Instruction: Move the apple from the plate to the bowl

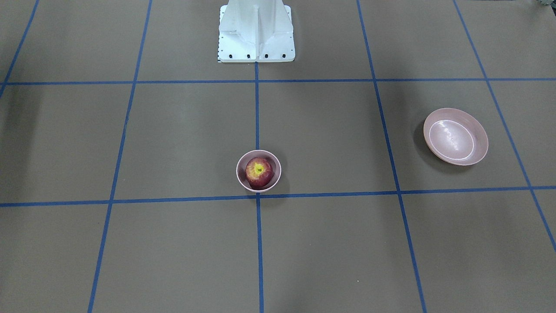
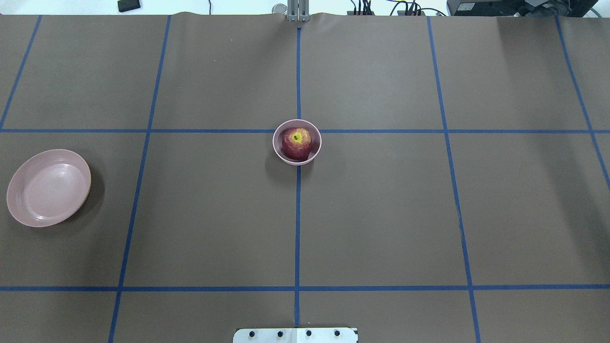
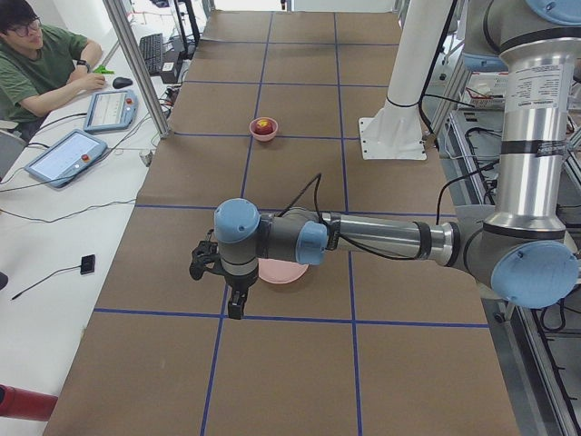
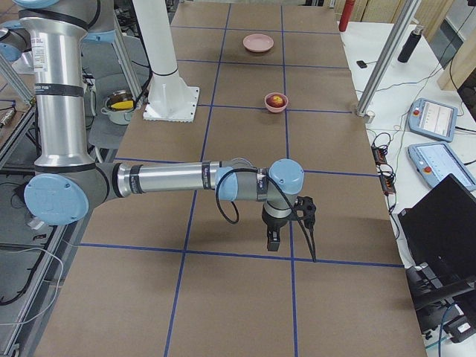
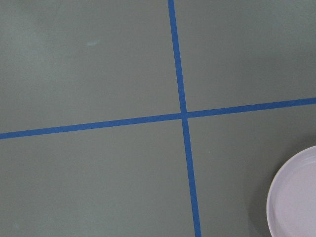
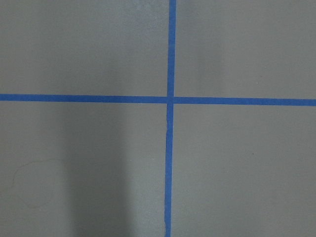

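Where you look down from the front, entry one is the apple (image 1: 259, 171): it sits inside the bowl (image 1: 238, 174), stem dimple up, yellow-green patch showing.

Bowl: stands mid-table (image 1: 173, 139) on the central blue tape line (image 1: 257, 117), just on the robot's side of a cross line.

Plate (image 1: 455, 136): rests upright toward the robot's left end of the table, well apart from the bowl.

Left claw (image 3: 236, 304): hangs pointing down above the table, just beside the plate and near a tape crossing (image 3: 224, 316). You see it from the side only, so you cannot tell whether its fingers are spread or closed.

Right claw (image 4: 274, 239): hangs pointing down above the opposite end of the table, well apart from both dishes. Again you cannot tell its state.

Wrist cameras: the left one shows you a tape crossing with the plate's rim at the lower right corner. The right one shows a crossing on brown table.
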